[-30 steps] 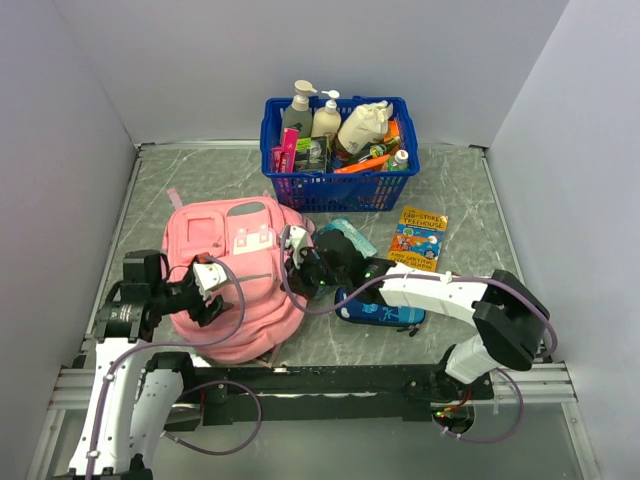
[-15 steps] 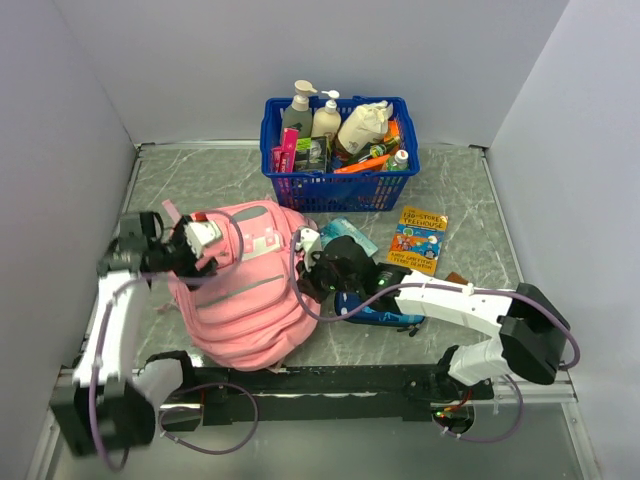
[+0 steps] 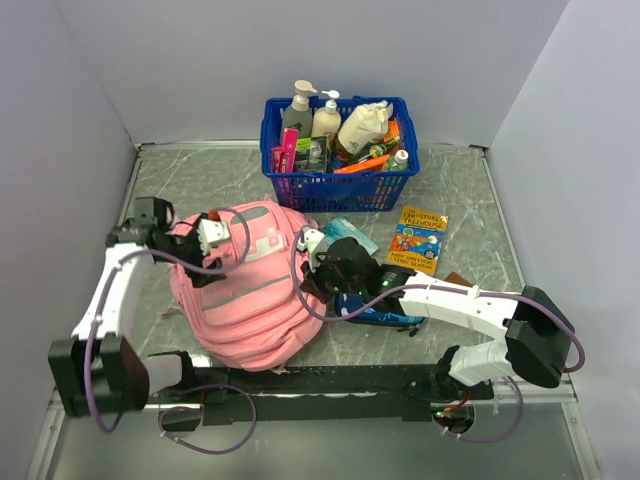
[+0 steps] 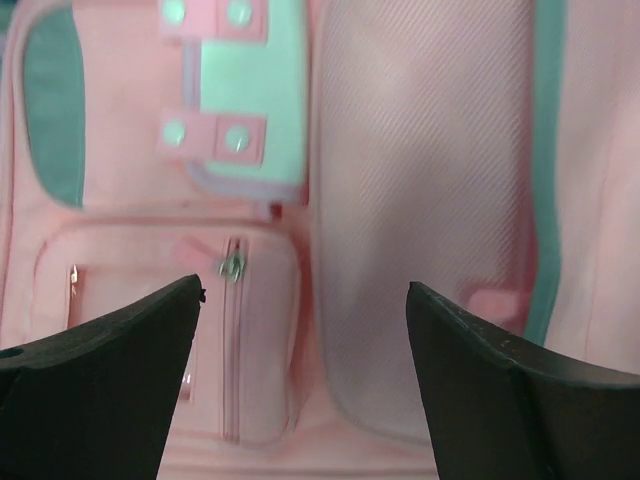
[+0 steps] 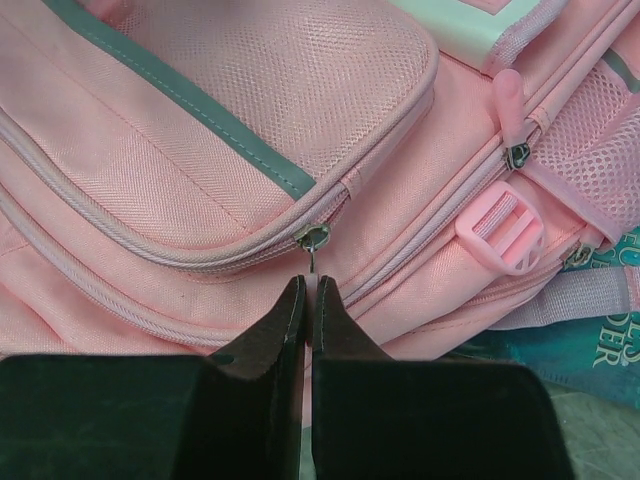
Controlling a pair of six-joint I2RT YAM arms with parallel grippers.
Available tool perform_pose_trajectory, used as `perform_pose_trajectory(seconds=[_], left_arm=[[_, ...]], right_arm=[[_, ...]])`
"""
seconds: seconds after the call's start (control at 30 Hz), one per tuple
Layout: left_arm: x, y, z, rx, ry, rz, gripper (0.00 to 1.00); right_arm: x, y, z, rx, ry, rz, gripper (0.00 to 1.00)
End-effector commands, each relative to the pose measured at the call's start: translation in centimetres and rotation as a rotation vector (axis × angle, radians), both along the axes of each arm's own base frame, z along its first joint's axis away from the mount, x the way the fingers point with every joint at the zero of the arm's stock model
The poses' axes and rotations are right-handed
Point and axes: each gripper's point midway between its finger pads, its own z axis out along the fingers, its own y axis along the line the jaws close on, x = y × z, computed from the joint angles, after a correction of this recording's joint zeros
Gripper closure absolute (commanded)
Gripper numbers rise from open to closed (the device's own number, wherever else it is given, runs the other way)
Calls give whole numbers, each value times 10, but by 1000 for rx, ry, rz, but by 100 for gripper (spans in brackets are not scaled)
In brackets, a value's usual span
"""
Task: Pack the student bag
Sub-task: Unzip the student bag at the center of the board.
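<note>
At the lower left of centre in the overhead view, your bag (image 3: 245, 300) lies on the table (image 3: 470, 190), front face up, with its pale patch (image 3: 262, 238) toward the upper end. It is the largest thing there and sits between the two arms.

Your right gripper (image 3: 308, 278) is at the bag's right edge. Its wrist view shows the right gripper (image 5: 307, 285) clenched, with the fingers (image 5: 260, 330) pressed together on the zip pull (image 5: 312, 245) of a front pocket. A pink buckle (image 5: 500, 232) hangs just to the right of that zip.

Your left gripper (image 3: 202, 262) is over the bag's upper left. Seen from its own wrist, the left gripper (image 4: 305, 300) is released, fingers (image 4: 100, 370) spread wide with nothing between them. The patch (image 4: 250, 90) sits in the upper left of that frame, and a small zipped pocket (image 4: 232, 330) sits below it. You cannot tell from either view whether those fingertips touch the fabric.

Just right of the bag, partly under your right arm, lies a blue pencil case (image 3: 385, 312), with a teal packet (image 3: 350, 230) above it. A colourful book (image 3: 418, 238) lies flat further right, apart from the bag. At the upper centre, against the back wall, stands a blue basket (image 3: 340, 188) full of bottles and other items.
</note>
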Motion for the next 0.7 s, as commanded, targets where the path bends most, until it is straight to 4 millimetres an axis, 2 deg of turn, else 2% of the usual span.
perform_pose_trajectory(seconds=[0.0, 0.03, 0.07, 0.3, 0.4, 0.43, 0.47, 0.5, 0.53, 0.67], left_arm=[[25, -35, 28, -102, -171, -22, 12], [32, -37, 37, -124, -160, -5, 12], [33, -50, 32, -141, -115, -34, 12], [39, -87, 31, -224, -26, -23, 18], [42, -93, 11, -212, 1, 38, 23], [38, -91, -5, -195, 34, 63, 25], [41, -87, -19, -149, 36, 114, 26], [46, -86, -23, -146, 22, 138, 27], [41, -83, -36, -130, 42, 155, 27], [42, -76, -61, -60, 36, 237, 28]], right_arm=[[11, -3, 17, 27, -39, -41, 100], [11, -2, 17, 25, -40, -42, 100], [12, -1, 16, 24, -38, -42, 100], [13, 0, 19, 23, -39, -51, 100], [9, -1, 18, 30, -24, -52, 100], [7, -1, 17, 26, -15, -55, 100], [6, -1, 15, 19, -15, -55, 100], [2, 1, 15, 15, -12, -50, 100], [1, 0, 12, 1, -9, -54, 100], [-5, 3, 13, -1, -6, -53, 100]])
